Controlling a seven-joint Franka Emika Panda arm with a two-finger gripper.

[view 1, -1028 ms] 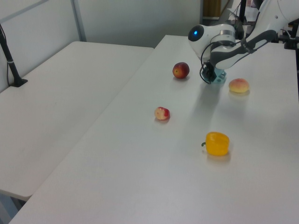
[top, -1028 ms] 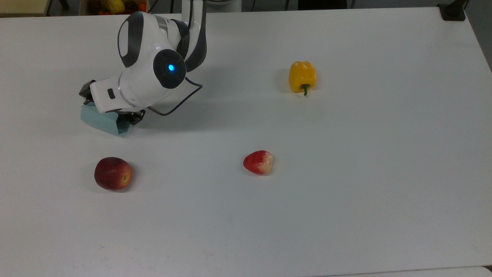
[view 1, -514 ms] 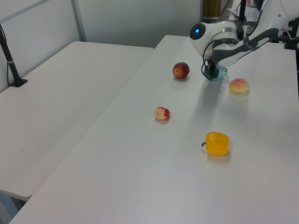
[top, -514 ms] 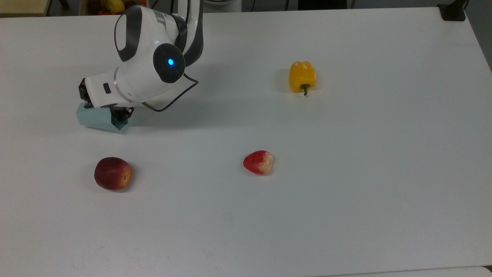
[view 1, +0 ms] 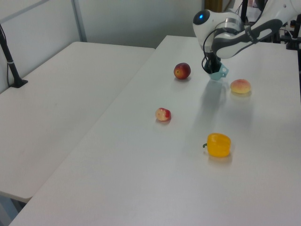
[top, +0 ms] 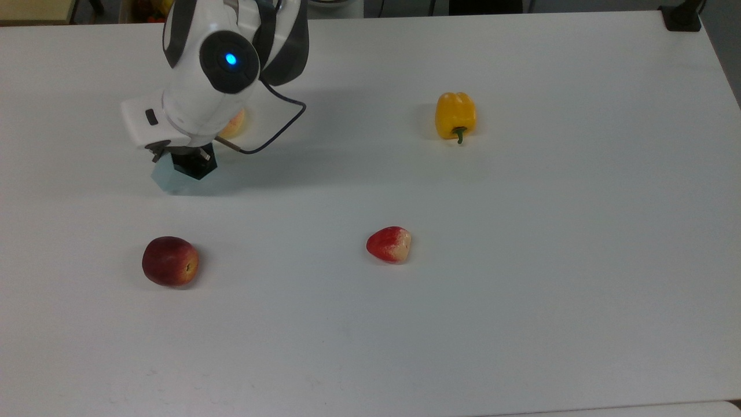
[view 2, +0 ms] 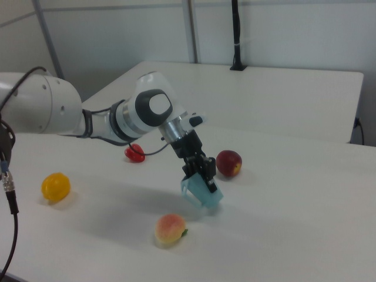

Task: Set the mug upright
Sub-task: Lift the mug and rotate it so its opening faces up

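The pale teal faceted mug (top: 165, 178) hangs tilted just above the white table (top: 521, 289), clear of the surface in the right view, where the mug (view 2: 204, 197) casts a shadow beneath it. My gripper (top: 188, 168) is shut on the mug from above, its black fingers clamped on the upper part. In the left view the gripper (view 1: 212, 69) holds the mug (view 1: 219, 74) near the table's far end, with the small handle sticking out toward the left view's right. The wrist hides much of the mug in the top view.
A peach (view 2: 170, 230) lies close beside the mug, partly under the arm in the top view. A dark red apple (top: 170, 261), a red-and-white fruit (top: 389, 244) and a yellow bell pepper (top: 455, 115) lie spread over the table.
The mug lay on its side on the table under the gripper; now the gripper has raised and turned it, and the wrist has swung up.
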